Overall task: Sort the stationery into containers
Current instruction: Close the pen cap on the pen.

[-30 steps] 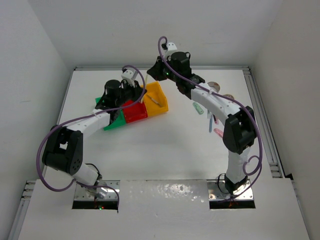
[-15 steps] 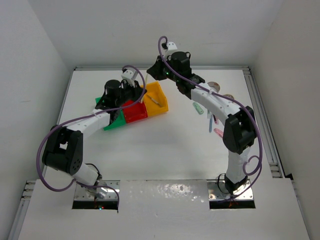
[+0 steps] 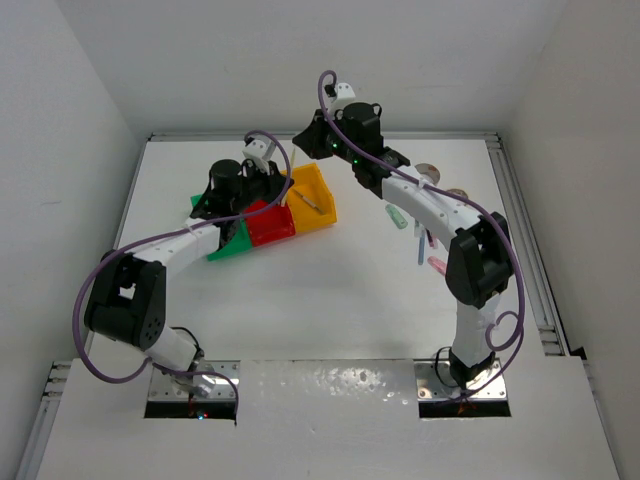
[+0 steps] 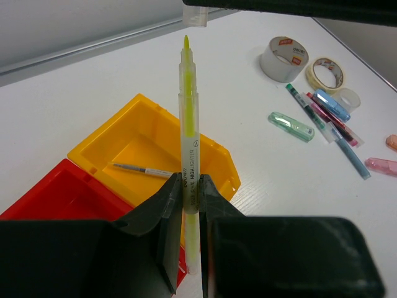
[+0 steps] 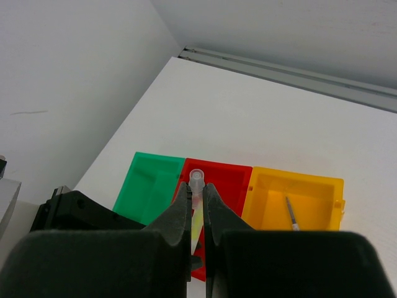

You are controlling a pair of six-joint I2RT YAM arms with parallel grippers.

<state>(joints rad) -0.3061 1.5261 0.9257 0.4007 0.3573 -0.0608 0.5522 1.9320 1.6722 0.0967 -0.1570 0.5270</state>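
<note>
My left gripper [image 4: 189,180] is shut on a yellow highlighter [image 4: 188,118] and holds it upright over the joined bins, its tip bare. My right gripper [image 5: 196,186] is shut on the highlighter's clear cap [image 5: 196,179], just above that tip and a little apart from it [image 4: 193,15]. Both grippers meet above the bins in the top view, left [image 3: 272,186] and right [image 3: 306,142]. The green bin [image 5: 152,180], red bin [image 5: 226,177] and yellow bin [image 5: 310,192] lie below. A thin pen [image 4: 142,169] lies in the yellow bin.
Loose stationery lies on the table right of the bins: a grey-white tape roll [image 4: 284,57], a tan tape roll [image 4: 327,73], a pale-green stick [image 4: 291,126], a few pens [image 4: 322,118], a blue stick [image 4: 330,103] and a pink stick [image 4: 381,165]. White walls close in on the table.
</note>
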